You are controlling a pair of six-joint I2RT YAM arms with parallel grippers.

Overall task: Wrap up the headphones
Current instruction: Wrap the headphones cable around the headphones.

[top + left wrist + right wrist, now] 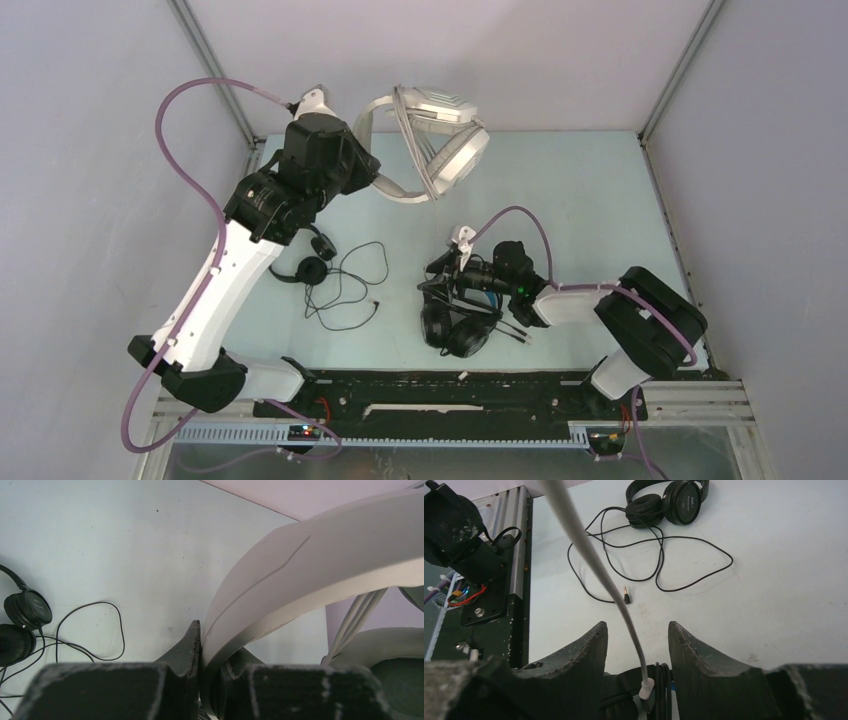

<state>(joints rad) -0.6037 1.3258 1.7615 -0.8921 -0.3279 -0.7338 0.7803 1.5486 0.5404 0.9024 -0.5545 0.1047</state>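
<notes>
Headphones, big white-grey over-ear pair [441, 141], held up off pale blue-grey tabletop [600, 220] at far centre, close to back wall. Clamped by smooth pale headband [310, 575] in left gripper [214, 642], dark fingers [187, 650] pinching band from both sides. Pale cord strands [355, 620] running down beside one earcup.

Bulky black over-ear pair [455, 328] lying on tabletop right of centre, toward near edge, black cord trailing off to right. Right gripper [636, 630] directly above it, released, jaws well apart, gripping nothing. Thin white cord [589, 555] passing through gap between those fingers [696, 655], not pinched, ending in pale plug down at black headset.

Small thin black on-ear pair [312, 262] flat on tabletop left of centre, just beside left arm, well apart from bulky pair. Thin black cord [350, 285] unwound, sprawled in loose loops next to earcups, jack plug [626, 599] lying free on table surface.
</notes>
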